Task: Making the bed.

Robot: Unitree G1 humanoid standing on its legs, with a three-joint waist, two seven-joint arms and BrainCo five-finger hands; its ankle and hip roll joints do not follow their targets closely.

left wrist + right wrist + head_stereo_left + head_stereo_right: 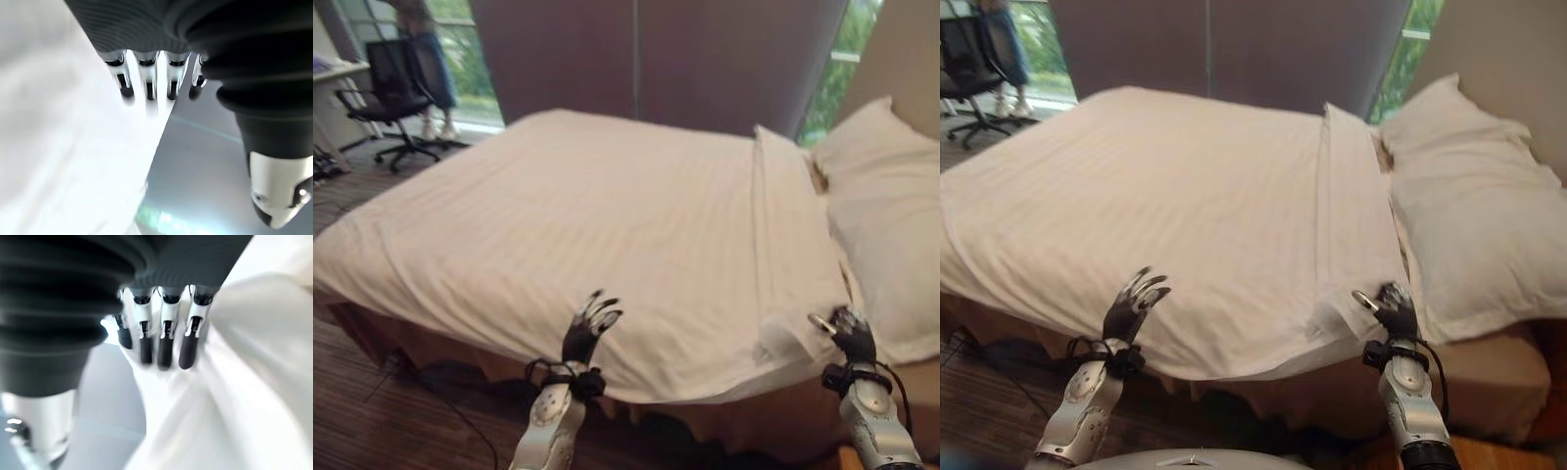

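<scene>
Two hands: both raised at the near edge of the bed, well apart from each other.
Bed cover: white, faintly striped duvet [607, 225] spread flat over the mattress, its near edge hanging over the side, its head end folded back in a long band [788, 225] running across the bed.
Pillows: two white soft pillows [886, 225] at the head of the bed, just beside the folded band.
Left hand: left hand [587, 328] up in front of the duvet's hanging edge, fingers [146, 81] straight and spread, holding nothing; whether the fingertips touch the cloth cannot be told.
Right hand: right hand [850, 333] at the near corner of the folded band, fingers [164, 338] long and nearly straight against the white cloth, thumb set apart; no fold is clamped between them.
Background: black wheeled office chair [396, 93] by the window, with a person's legs [435, 83] standing behind it; grey curtain [656, 59] beyond the bed.
</scene>
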